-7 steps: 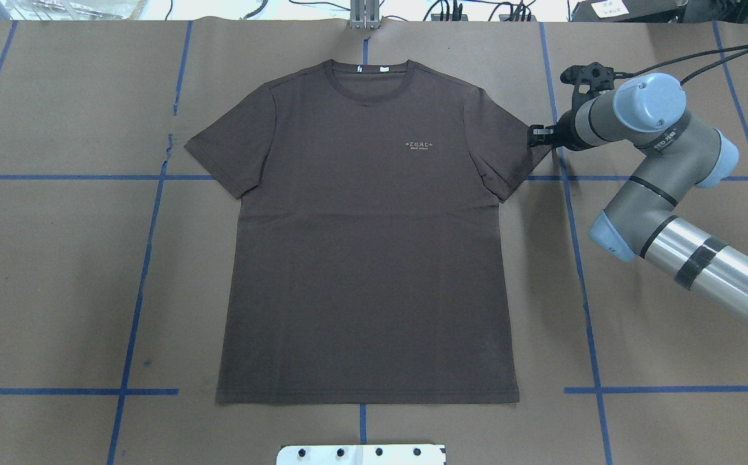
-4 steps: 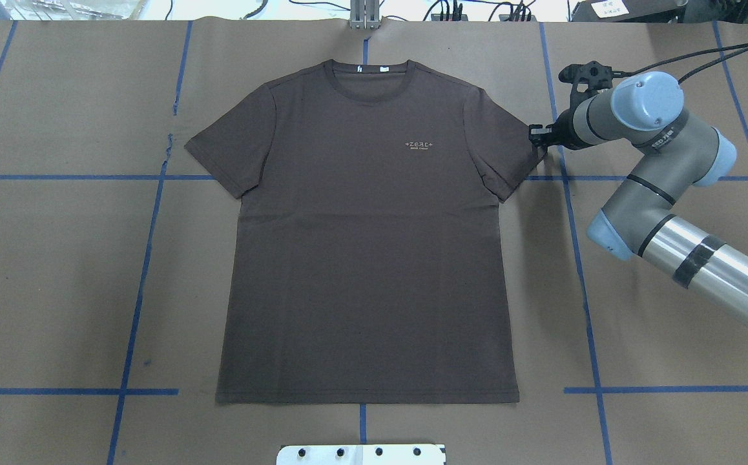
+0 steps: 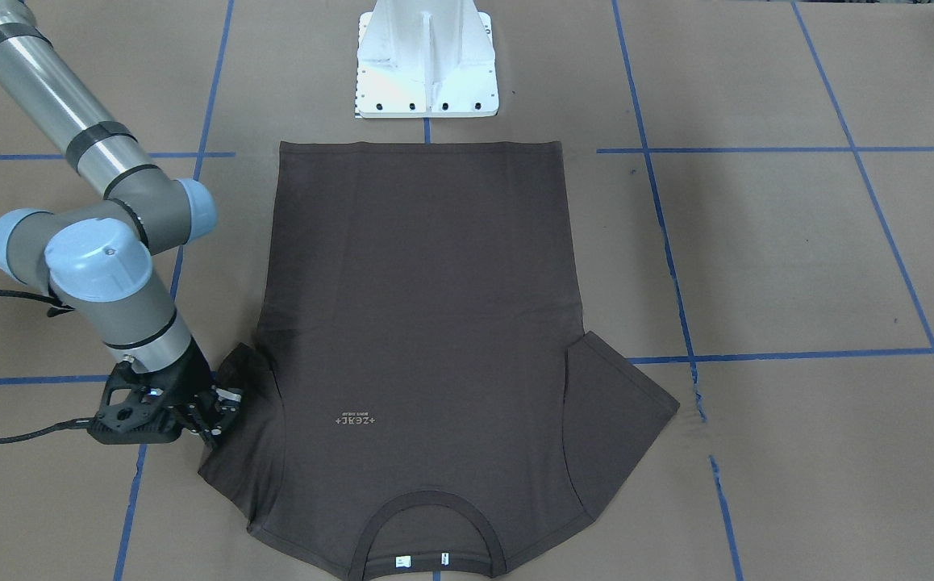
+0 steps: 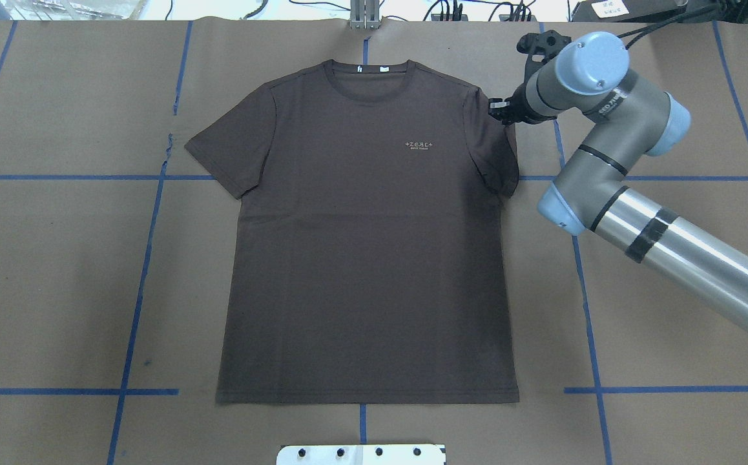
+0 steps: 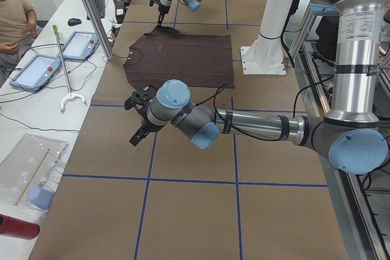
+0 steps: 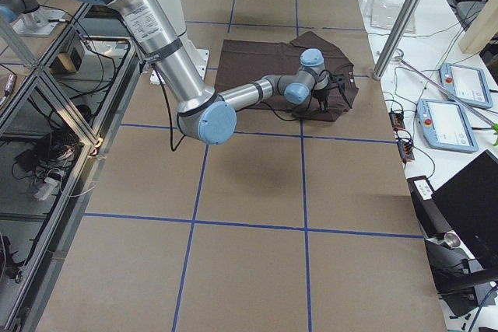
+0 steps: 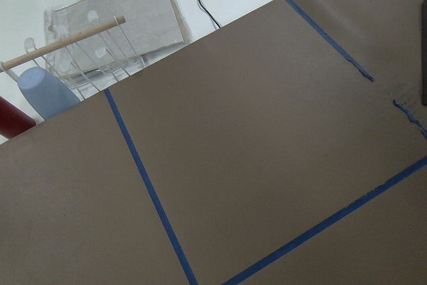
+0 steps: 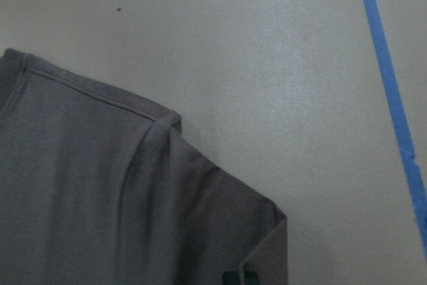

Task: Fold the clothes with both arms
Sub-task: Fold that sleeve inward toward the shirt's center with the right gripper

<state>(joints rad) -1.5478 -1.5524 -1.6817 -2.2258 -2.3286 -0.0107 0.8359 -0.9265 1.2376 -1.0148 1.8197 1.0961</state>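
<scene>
dark brown T-shirt sleeve (image 8: 100,185), corner seemingly curled up | pale paper table cover (image 8: 267,51) underneath | blue tape stripe (image 8: 393,98) at right

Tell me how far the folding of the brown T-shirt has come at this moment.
Early stage. Done: the T-shirt lies flat, front up. In hand: the right gripper holds one sleeve in its fingers, pulled inward. Remaining: the other sleeve lies spread, the body is unfolded, and the left gripper hangs over bare paper, away from the shirt.
</scene>
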